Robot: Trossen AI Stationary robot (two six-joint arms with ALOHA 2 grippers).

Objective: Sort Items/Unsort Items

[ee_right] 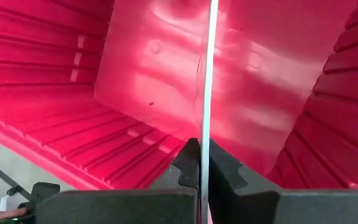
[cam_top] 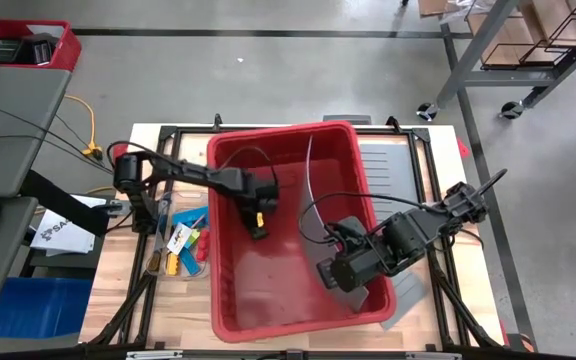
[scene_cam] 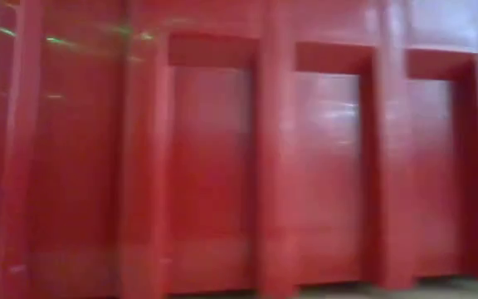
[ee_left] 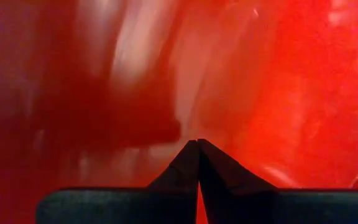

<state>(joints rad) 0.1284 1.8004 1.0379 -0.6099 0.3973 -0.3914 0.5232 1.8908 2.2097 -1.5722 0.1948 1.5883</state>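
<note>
grey concrete floor (cam_top: 268,70), dark floor line, metal shelving on casters (cam_top: 513,55), small red crate (cam_top: 23,45)

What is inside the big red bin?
Inside the big red bin are both robot grippers, shut: the left gripper, holding nothing, and the right gripper, holding a thin grey plastic sheet. No other items show on its bare floor, though the arms hide parts of it.

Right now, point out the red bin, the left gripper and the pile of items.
red bin (cam_top: 230,322), high view, bare floor near its front rim.
left gripper (cam_top: 258,233), high view, fingers' tips inside the bin.
items (cam_top: 180,247), high view, middle of the pile beside the bin.
</note>
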